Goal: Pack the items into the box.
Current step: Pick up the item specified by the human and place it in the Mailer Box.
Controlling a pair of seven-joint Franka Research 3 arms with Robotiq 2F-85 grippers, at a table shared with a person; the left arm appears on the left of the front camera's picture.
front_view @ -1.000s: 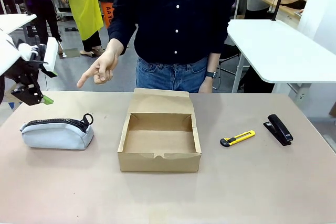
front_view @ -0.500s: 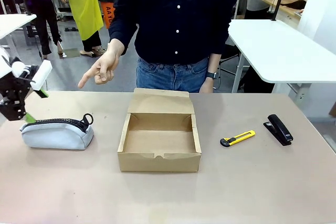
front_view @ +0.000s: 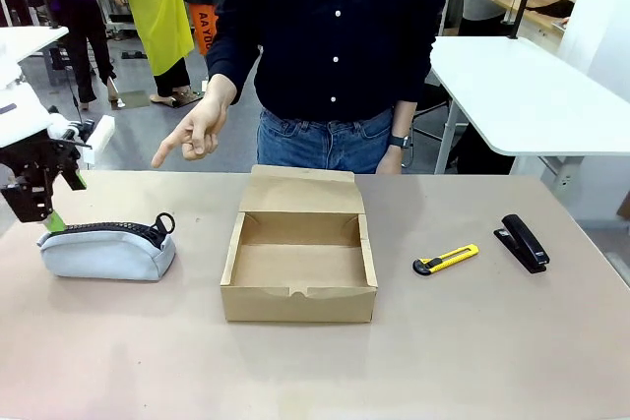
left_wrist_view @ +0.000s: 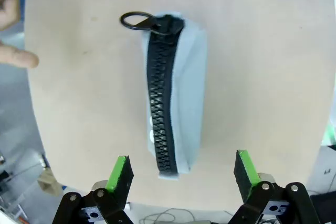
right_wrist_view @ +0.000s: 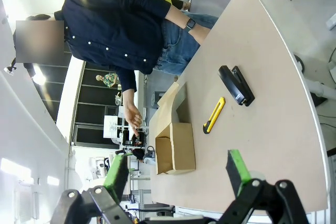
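The left gripper (front_view: 41, 213) sits at the left edge of the front view, directly above the left end of the pouch (front_view: 106, 248), with one green pad pointing down well above the fabric, not touching it. In the left wrist view the left gripper (left_wrist_view: 181, 160) has its two fingers spread wide, one on each side of the near end of the pouch (left_wrist_view: 176, 93), and nothing is clamped between them. The pouch lies flat on the table (front_view: 472, 361) in the left part of the front view, with its black zipper (left_wrist_view: 160, 103) facing up and the black ring (left_wrist_view: 134, 21) at the end nearer the box. The box (front_view: 298, 297) stands in the centre of the front view, open, with its flap lid raised at the far side and its interior bare. The utility knife (front_view: 445, 260) lies on the table to the right of the box, apart from it, and a black stapler (front_view: 522, 241) lies further right. The person stands behind the box at the top centre, with one hand (front_view: 192, 130) held above the far table edge in the upper left, index finger extended down toward the pouch side. In the right wrist view the right gripper (right_wrist_view: 176, 161) is also spread and holds nothing, well above the table, with the box (right_wrist_view: 176, 153), knife (right_wrist_view: 214, 115) and stapler (right_wrist_view: 237, 85) beyond it.
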